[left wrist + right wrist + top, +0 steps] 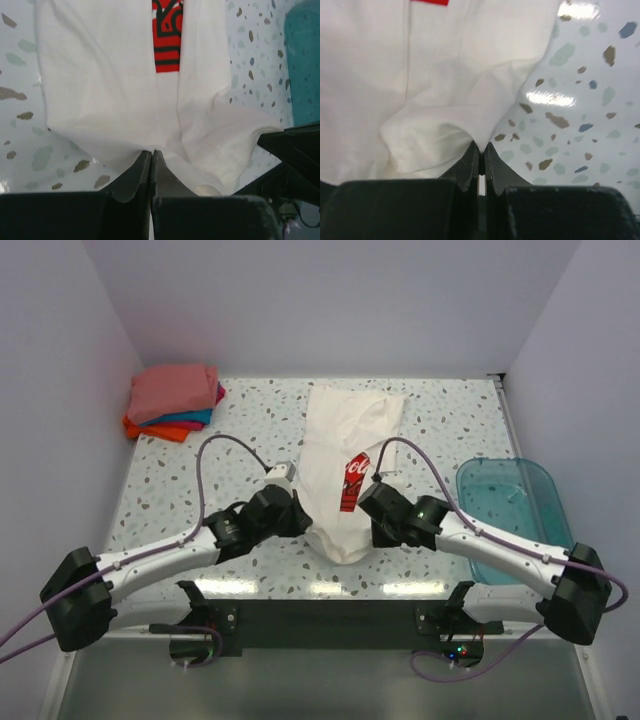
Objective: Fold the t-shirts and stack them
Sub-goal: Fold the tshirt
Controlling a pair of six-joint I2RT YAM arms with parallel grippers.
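Cloth of the white t-shirt [335, 455] is nipped at its near edge by my left pincer [151, 152] and right pincer [481, 146], both clenched on it, as it lies lengthwise mid-way across the table [180, 490], with folded salmon, teal and orange t-shirts [175, 400] stacked far left.

The white-and-black left arm [160, 562] and right arm [500, 543] extend forward, converging inward. The left tool [151, 154] and right tool [481, 148] are clamped on the white cloth t-shirt [340, 450] near edge.
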